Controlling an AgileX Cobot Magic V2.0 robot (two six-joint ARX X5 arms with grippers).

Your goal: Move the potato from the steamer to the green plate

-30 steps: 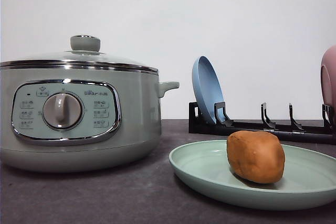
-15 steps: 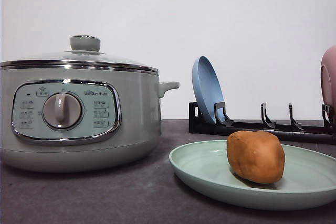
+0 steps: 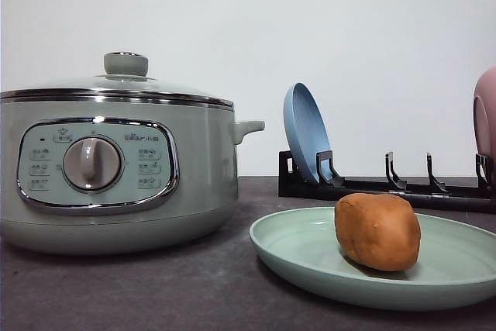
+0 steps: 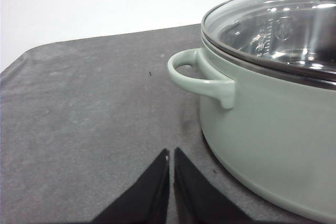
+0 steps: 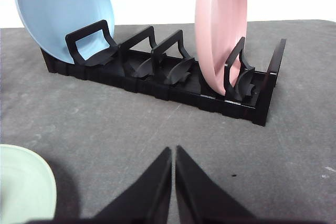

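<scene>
The orange-brown potato (image 3: 378,231) lies on the pale green plate (image 3: 298,249) at the front right of the table. The sage-green steamer (image 3: 116,172) stands at the left with its glass lid on. In the left wrist view my left gripper (image 4: 171,154) is shut and empty over the dark mat, beside the steamer (image 4: 273,124) and its side handle (image 4: 202,77). In the right wrist view my right gripper (image 5: 173,151) is shut and empty, above bare mat in front of the dish rack, with the green plate's rim (image 5: 26,187) off to one side.
A black dish rack (image 3: 387,185) stands behind the green plate, holding an upright blue plate (image 3: 304,133) and a pink dish (image 3: 486,122). In the right wrist view the rack (image 5: 173,85) holds the blue plate (image 5: 58,11) and pink dish (image 5: 218,30). A white wall closes the back.
</scene>
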